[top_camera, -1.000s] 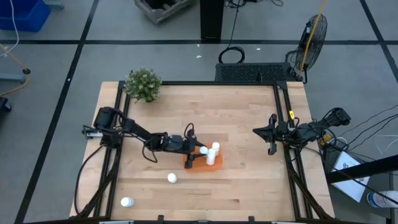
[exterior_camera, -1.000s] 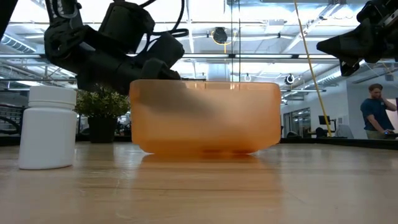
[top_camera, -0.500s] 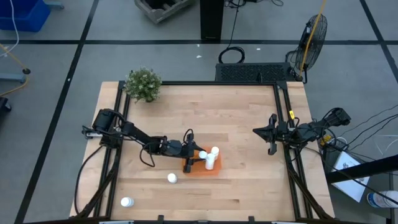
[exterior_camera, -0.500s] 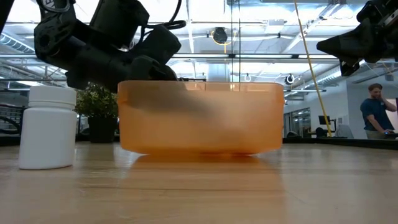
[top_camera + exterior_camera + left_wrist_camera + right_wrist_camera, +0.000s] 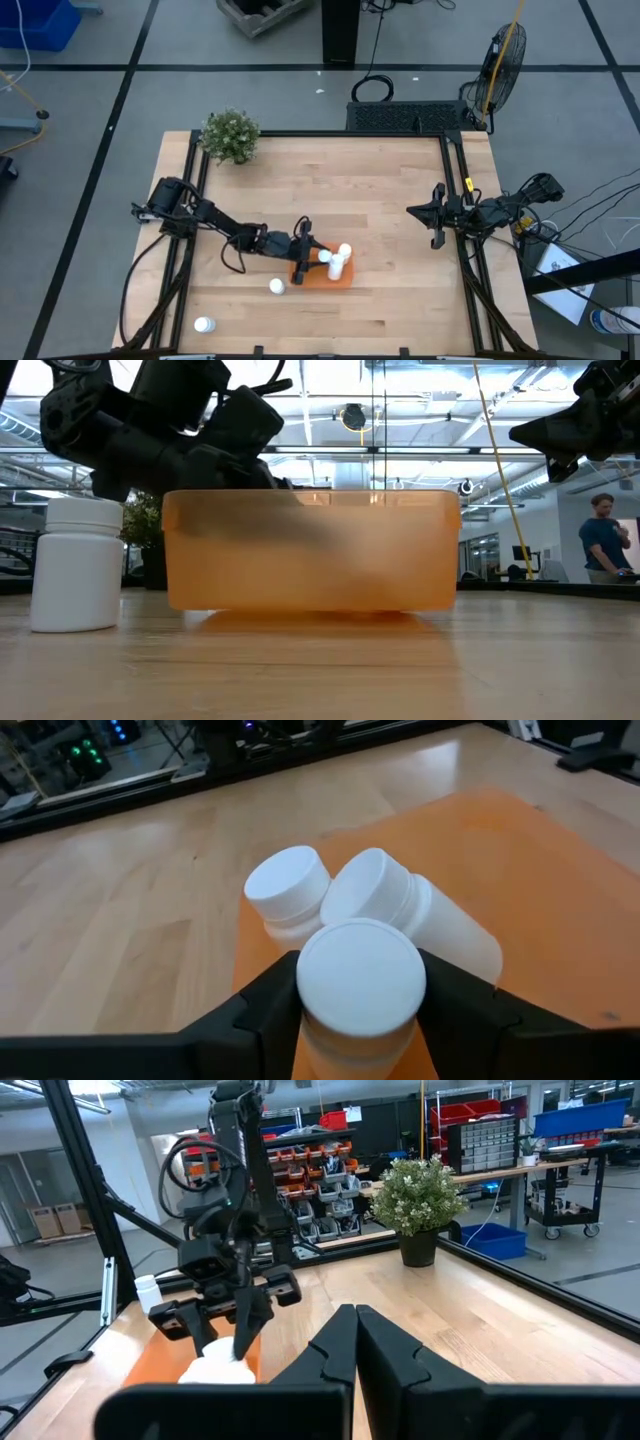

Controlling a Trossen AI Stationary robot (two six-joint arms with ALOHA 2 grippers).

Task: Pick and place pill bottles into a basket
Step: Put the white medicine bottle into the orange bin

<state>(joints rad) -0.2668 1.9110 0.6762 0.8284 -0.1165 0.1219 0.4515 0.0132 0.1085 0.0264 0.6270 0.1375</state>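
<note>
Now left hand [image 5: 360, 1010] grips pill bottle [image 5: 362, 982] inside basket [image 5: 560, 920]

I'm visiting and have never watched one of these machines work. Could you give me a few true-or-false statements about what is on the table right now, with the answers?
1. The left gripper holds a pill bottle over the orange basket. True.
2. All five bottles are already in the basket. False: two still stand on the table, one near the basket and one by the front left corner.
3. The right gripper is shut and holds nothing, off to the right side. True.
4. The potted plant stands inside the basket. False: it stands at the table's far left corner.
</note>
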